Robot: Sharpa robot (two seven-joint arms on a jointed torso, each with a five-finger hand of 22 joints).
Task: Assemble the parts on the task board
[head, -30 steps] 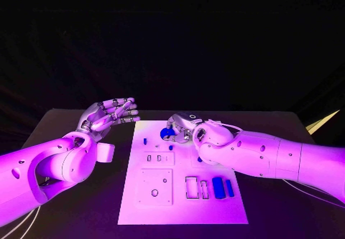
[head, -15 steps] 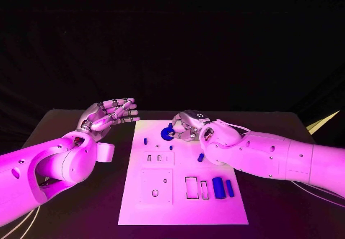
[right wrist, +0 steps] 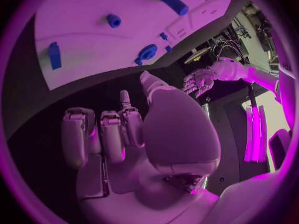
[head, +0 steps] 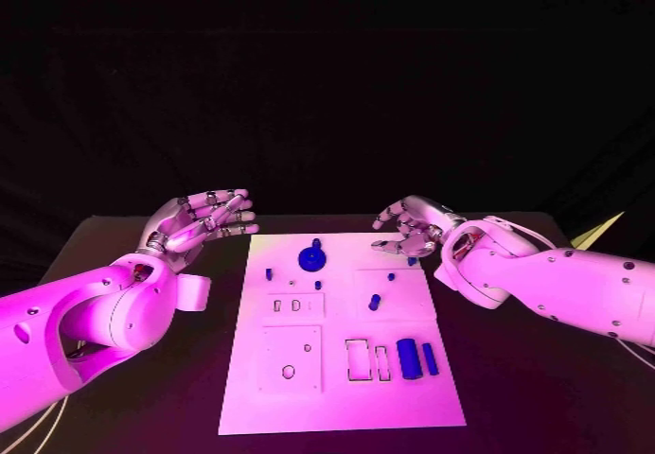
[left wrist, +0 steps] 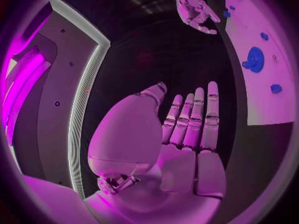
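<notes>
On black table (head: 164, 378), task board (head: 342, 397) lies between both empty, spread robot hands: left (head: 204, 219), right (head: 414, 225).

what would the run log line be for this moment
left hand: open, beside task board | right hand: open, off board | round blue part: on board, unheld

task board (head: 342, 378) mid-table | left hand (head: 204, 220) left | right hand (head: 410, 227) right
</notes>
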